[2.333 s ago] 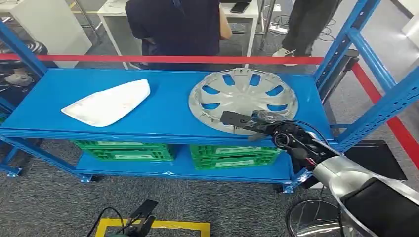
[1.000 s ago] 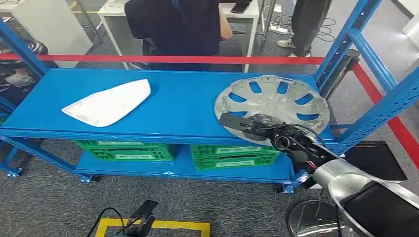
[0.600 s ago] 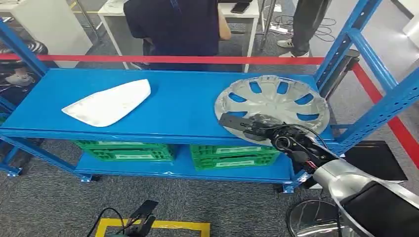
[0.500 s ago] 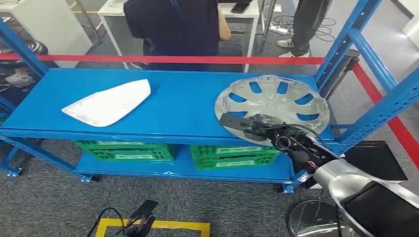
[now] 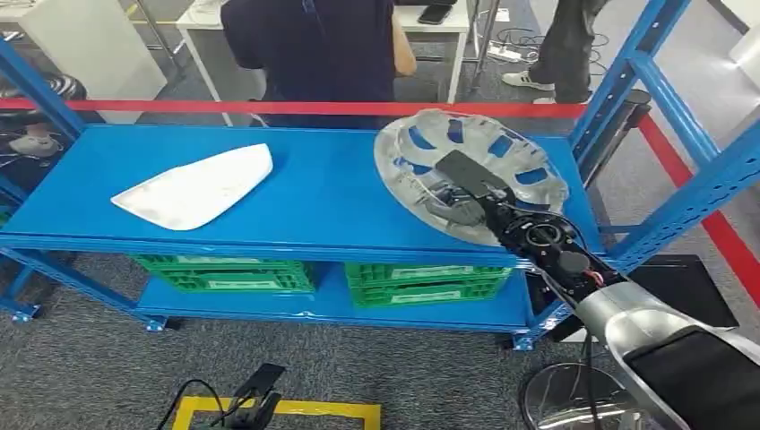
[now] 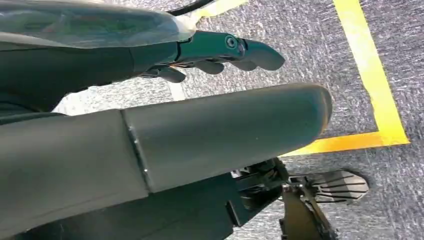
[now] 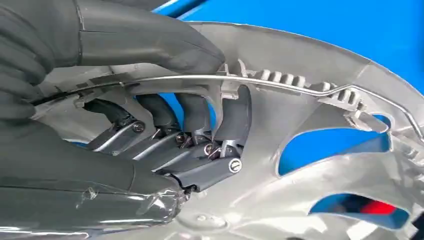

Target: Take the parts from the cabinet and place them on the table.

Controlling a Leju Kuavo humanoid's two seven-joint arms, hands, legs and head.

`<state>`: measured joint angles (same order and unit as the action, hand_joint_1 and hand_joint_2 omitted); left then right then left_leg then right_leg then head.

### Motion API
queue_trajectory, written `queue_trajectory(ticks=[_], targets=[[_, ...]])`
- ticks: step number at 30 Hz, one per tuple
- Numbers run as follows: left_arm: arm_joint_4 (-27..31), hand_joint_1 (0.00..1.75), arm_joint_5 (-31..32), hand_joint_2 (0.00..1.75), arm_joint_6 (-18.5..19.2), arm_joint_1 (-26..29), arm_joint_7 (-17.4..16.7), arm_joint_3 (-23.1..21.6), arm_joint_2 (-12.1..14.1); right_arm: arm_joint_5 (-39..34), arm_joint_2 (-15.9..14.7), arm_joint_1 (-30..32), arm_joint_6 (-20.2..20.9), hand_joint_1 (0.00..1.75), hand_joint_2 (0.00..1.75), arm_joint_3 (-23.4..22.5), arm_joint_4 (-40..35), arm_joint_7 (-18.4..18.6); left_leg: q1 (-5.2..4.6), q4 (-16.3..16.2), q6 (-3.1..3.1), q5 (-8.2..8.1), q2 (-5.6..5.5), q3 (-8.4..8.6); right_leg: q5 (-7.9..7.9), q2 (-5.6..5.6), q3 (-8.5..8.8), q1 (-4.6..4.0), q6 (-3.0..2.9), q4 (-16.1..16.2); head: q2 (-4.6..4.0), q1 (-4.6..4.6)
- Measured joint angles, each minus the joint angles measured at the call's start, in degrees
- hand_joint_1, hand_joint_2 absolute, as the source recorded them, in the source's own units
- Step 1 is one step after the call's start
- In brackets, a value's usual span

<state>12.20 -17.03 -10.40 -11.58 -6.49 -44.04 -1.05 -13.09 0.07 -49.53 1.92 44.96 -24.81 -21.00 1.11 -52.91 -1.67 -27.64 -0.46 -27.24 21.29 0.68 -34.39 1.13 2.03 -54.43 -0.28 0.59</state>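
My right hand (image 5: 466, 193) was clamped on the silver hubcap (image 5: 466, 170), thumb over its rim and fingers (image 7: 200, 117) hooked through a spoke opening, and there it was, tilted up off the blue shelf (image 5: 314, 193) at the right end, near the blue upright (image 5: 618, 90). My left hand (image 6: 220, 52) hung over the grey floor by a yellow line (image 6: 372, 75), fingers loosely curled and holding nothing. The white panel (image 5: 197, 188) lay flat at the shelf's left, well apart from the hubcap, bare blue between them. Below, two green crates (image 5: 224, 273) sat side by side on the lower shelf; I could not tell their contents. A red rail (image 5: 269, 107) ran behind, one person seated and another standing beyond it.
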Motion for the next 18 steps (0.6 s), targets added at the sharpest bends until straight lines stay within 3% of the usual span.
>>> queue_trajectory(ticks=[18], targets=[[0.0,0.0,-1.07,0.0,-0.07,0.01,0.04,-0.83,-0.02,-5.14,1.07,-0.54,-1.05,1.75,1.75,-2.23,-5.6,-3.65,0.0,0.0,-0.01,0.01,-0.04,-0.01,0.0,0.0,-0.01,0.0,0.0,0.0,0.0,0.0]])
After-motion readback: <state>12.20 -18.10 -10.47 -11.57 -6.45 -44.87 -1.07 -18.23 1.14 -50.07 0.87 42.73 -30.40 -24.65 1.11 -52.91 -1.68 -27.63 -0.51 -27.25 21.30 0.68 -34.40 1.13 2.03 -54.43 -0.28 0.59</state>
